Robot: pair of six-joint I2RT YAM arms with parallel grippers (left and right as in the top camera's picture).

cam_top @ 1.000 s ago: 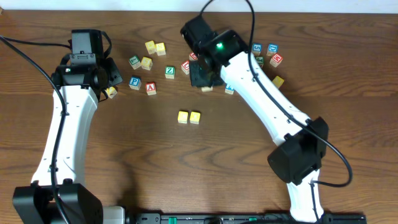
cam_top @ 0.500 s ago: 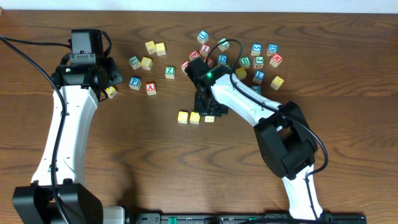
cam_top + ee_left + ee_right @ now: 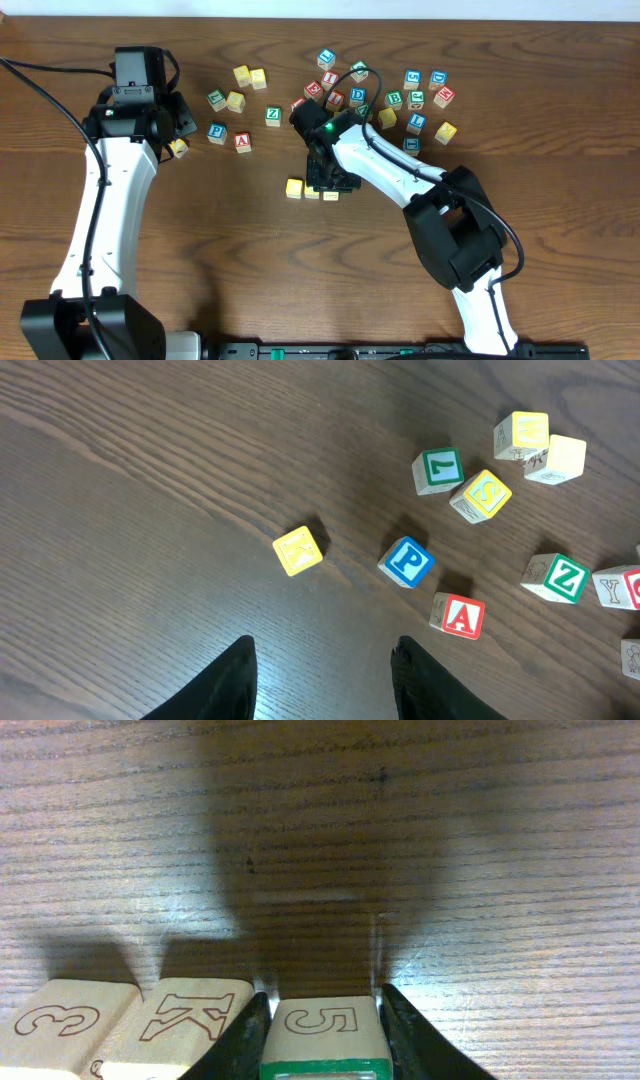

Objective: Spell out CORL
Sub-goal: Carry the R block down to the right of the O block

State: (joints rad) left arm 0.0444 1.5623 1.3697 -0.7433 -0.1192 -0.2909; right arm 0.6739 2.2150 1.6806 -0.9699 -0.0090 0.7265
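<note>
Right gripper (image 3: 325,1032) straddles the green-edged cube (image 3: 322,1018) — clamped or loosened, unclear; a finger snagging on withdrawal could knock the neighbouring cube (image 3: 185,1020).

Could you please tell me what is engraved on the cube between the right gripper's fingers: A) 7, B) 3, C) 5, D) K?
C: the right wrist view shows a 5 on the cube between the right gripper's fingers; the K cube and 3 cube sit beside it.

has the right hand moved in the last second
Yes. In the overhead view the right hand came down the frame, from well above the pair of small yellow wooden cubes to just beside them.
</note>
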